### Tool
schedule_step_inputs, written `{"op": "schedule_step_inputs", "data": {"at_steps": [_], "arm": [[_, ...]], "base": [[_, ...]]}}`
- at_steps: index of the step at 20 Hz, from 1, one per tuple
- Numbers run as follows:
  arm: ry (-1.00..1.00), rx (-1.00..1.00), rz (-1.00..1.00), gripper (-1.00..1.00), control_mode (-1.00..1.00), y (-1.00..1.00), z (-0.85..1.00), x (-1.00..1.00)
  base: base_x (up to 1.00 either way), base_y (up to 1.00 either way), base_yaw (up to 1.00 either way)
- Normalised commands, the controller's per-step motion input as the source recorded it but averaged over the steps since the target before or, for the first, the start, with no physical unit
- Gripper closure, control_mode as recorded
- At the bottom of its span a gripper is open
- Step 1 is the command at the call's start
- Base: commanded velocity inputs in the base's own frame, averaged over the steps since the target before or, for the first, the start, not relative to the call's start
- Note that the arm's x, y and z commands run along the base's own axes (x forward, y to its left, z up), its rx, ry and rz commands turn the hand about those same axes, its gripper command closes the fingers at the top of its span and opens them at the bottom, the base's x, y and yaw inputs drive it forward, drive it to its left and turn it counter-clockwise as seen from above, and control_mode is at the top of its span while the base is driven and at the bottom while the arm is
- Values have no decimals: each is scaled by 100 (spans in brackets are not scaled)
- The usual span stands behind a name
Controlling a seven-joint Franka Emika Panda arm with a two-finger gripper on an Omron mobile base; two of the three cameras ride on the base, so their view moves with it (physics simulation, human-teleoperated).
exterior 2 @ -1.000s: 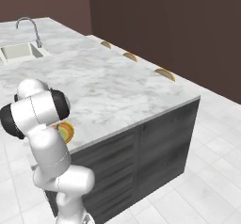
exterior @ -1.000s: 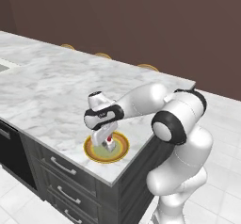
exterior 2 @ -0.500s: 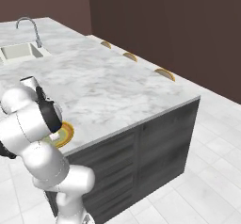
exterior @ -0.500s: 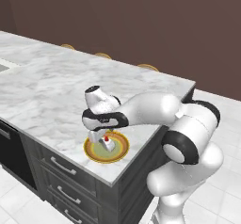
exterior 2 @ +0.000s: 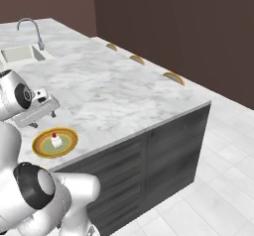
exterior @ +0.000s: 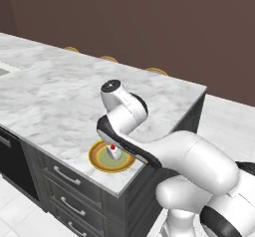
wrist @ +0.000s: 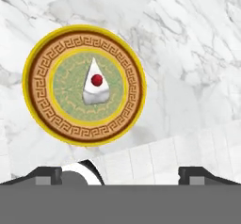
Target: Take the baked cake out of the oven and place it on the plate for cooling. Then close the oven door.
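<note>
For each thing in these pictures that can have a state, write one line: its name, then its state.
cake: lying on the plate, free of the gripper
plate: flat on the marble counter, near its front edge
gripper: open, above the counter, nothing between its fingertips
drawers: closed
faucet: no water seen running

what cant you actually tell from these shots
- Oven: in the left base view the picture's left edge cuts it, so its door's full width cannot be told.
- Gripper: in the hand view the tips stand wide apart and hold nothing.
- Plate, right base view: its rim pattern is too small to read.
</note>
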Motion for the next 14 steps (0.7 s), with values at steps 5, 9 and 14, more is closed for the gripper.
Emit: {"op": "schedule_step_inputs", "data": {"at_steps": [5,9,14], "arm": [[-15,8,-15,-100,-100,-93,77,-98],[-2,16,-12,-100,-100,-89,57,-67],[0,13,-5,-100,-100,-52,30,-36]], "base": [[0,0,0],[0,0,0],[0,0,0]]}}
